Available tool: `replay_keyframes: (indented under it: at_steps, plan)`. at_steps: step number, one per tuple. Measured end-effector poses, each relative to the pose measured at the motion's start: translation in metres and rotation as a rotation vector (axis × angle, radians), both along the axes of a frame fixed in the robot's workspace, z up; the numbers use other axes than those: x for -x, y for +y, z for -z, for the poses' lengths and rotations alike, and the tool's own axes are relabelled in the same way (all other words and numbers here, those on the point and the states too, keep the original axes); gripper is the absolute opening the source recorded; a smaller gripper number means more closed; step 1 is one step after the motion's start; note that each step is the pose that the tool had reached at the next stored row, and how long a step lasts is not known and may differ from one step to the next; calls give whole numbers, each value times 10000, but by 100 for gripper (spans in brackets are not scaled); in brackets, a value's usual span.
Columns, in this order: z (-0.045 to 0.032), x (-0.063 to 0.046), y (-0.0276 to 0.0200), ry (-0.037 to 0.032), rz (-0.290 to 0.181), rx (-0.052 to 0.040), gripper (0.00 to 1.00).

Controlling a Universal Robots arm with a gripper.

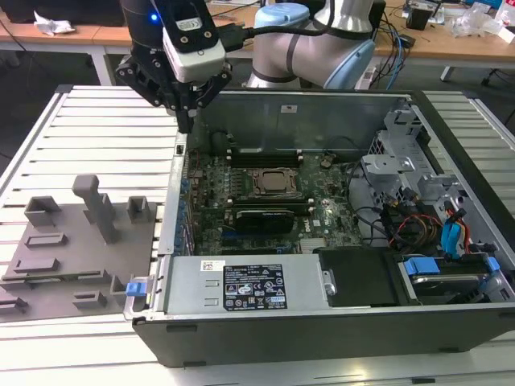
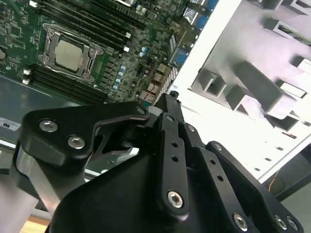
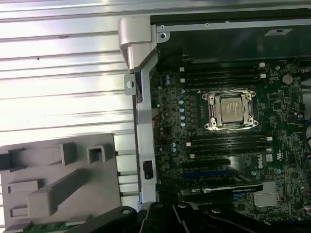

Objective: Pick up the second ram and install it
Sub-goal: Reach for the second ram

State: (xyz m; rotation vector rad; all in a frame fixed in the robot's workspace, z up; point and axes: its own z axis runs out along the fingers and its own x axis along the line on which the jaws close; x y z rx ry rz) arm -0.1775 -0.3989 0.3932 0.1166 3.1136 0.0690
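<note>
The hand (image 1: 187,122) is held empty, fingers together, above the computer case (image 1: 322,103), at its far corner on the exterior view's left; the second ram (image 3: 46,227) is seen in the grey holder (image 3: 58,167).

Green motherboard (image 3: 228,136) (black gripper (image 1: 187,122))

The arm (image 1: 282,52) is silver-grey tubing with pale blue joint caps. Just above the jaws sits a white box (image 1: 193,44) with a blue light (image 1: 153,17) beside it. The jaws' black links (image 2: 170,160) carry silver hex screws (image 2: 176,199), and a dark cable (image 1: 237,34) runs behind.
</note>
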Motion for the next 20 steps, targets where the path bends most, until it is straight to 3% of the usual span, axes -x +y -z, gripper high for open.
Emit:
replay_keyframes:
  at_steps: [9,13,20]
  plan:
    - [1,181,0,1,0,1,11]
    - [2,360,0,0,1,1,11]
    - [4,547,0,0,0,0,11]
